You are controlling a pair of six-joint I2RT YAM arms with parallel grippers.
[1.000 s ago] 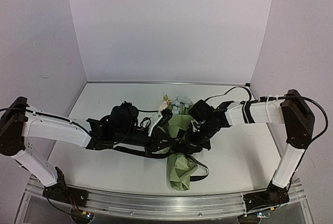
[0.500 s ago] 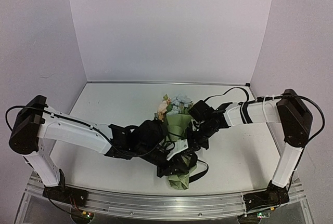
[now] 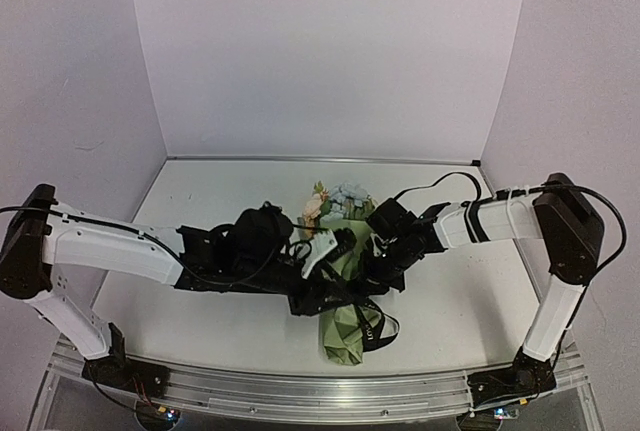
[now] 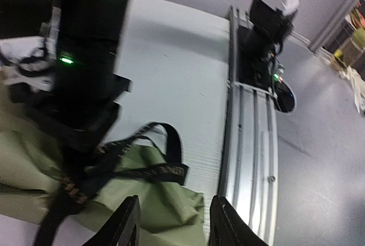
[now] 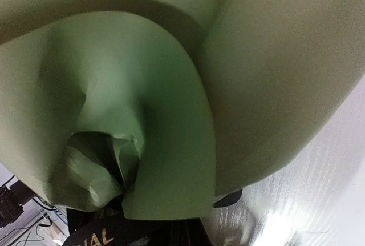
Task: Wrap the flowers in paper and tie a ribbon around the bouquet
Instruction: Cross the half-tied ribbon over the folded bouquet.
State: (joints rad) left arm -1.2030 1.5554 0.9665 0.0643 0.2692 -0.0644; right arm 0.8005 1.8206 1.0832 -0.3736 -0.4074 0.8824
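Green paper cone of cream and blue blooms [image 3: 342,336] lies on the white counter [image 3: 200,191], black lettered ribbon [image 4: 165,170] draped over it. Left fingers [image 4: 130,223] apart above it; right fingers [image 3: 378,263] together at its right.

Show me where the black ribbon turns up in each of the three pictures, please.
Top view: the ribbon loops low in the middle, beside the narrow end of the green paper.
Left wrist view: lower left, it lies across the paper, with its lettering showing.
Right wrist view: at the bottom left edge, a lettered strip sits under the paper.
Shared landmark: the green paper.
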